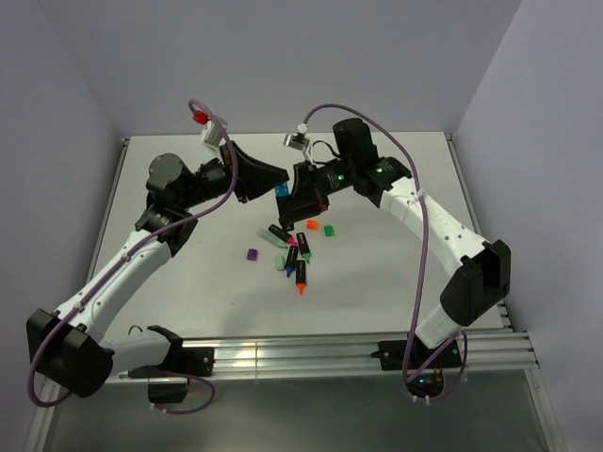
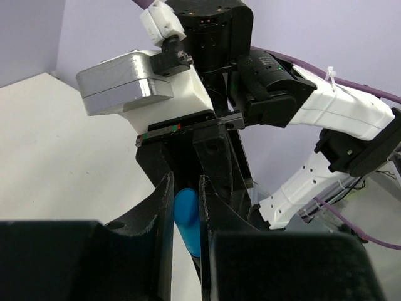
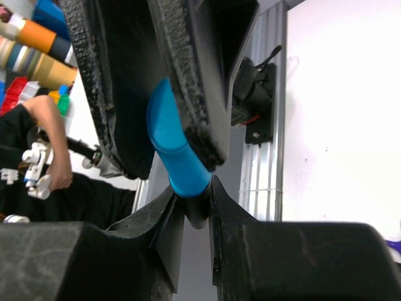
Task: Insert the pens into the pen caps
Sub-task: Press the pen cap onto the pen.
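Note:
Above the middle of the table my two grippers meet tip to tip. My left gripper point(image 1: 274, 181) point(image 2: 186, 191) is shut on a blue pen cap point(image 1: 282, 191) point(image 2: 187, 219) point(image 3: 175, 157). Facing it, my right gripper point(image 1: 295, 195) point(image 3: 195, 195) is shut on the black barrel of a pen point(image 3: 198, 214), whose end sits inside that blue cap. Below them on the table lie several loose pens point(image 1: 301, 275), black with coloured ends. Around them are an orange cap point(image 1: 312, 225), a green cap point(image 1: 329, 230) and a purple cap point(image 1: 252, 254).
The white table point(image 1: 396, 282) is walled at the back and on both sides. An aluminium rail point(image 1: 311, 353) point(image 3: 263, 169) runs along its near edge between the arm bases. Purple cables loop off both arms.

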`<move>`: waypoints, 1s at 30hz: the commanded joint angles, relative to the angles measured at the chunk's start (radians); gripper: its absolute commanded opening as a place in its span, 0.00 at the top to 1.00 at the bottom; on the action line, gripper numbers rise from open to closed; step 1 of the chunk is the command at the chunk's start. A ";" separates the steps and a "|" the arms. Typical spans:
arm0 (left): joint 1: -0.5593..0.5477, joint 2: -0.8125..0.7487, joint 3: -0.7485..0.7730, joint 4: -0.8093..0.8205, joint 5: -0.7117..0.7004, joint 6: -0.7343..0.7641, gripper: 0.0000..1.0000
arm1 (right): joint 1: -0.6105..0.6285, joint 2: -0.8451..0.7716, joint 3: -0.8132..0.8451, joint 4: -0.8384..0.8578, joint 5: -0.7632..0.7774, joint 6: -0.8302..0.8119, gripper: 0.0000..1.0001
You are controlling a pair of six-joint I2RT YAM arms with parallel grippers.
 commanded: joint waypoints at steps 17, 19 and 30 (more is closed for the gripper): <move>-0.146 0.013 -0.141 -0.219 0.375 -0.031 0.99 | -0.077 -0.038 0.218 0.154 0.252 -0.158 1.00; -0.148 0.013 -0.143 -0.231 0.383 -0.013 1.00 | -0.077 -0.033 0.235 0.106 0.261 -0.196 1.00; -0.194 0.027 -0.129 -0.368 0.423 0.153 1.00 | -0.077 -0.029 0.279 0.010 0.304 -0.365 1.00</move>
